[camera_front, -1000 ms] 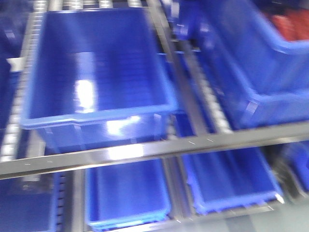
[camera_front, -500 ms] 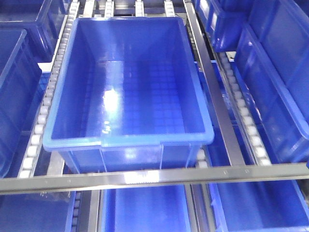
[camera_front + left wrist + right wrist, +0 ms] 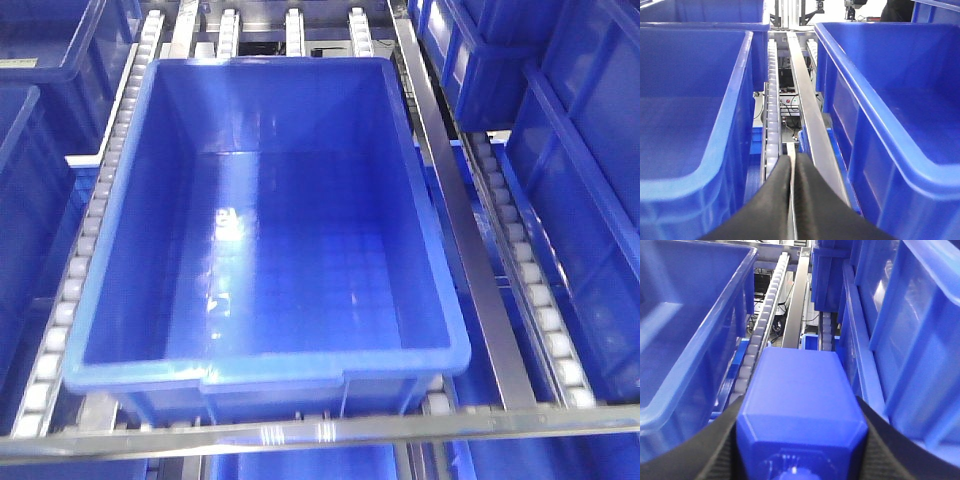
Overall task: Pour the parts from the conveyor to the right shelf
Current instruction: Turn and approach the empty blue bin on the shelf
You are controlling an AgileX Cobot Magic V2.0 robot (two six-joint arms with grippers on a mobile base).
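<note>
The right shelf [image 3: 456, 215] fills the front view: steel rails, rows of white rollers [image 3: 88, 240] and deep blue totes. A large empty tote [image 3: 270, 372] sits in the middle of it. My right gripper [image 3: 800, 407] is shut on one of the parts, a glossy blue block [image 3: 800, 382] with a stud at its near end, held over the roller track [image 3: 762, 322] between two totes. My left gripper [image 3: 791, 160] is shut with nothing in it, above a steel rail [image 3: 807, 110] between two totes. The conveyor is out of view. Neither gripper shows in the front view.
More blue totes stand on both sides of the middle one [image 3: 590, 210] [image 3: 25, 190] and on the level below. A steel crossbar [image 3: 330, 432] runs along the shelf's front edge. Tote walls flank both grippers closely [image 3: 735, 100] [image 3: 917, 325].
The front view swung from a blurred sideways look to face the middle tote squarely. The tote now looks larger and lower in the frame, and the crossbar has dropped towards the bottom.
</note>
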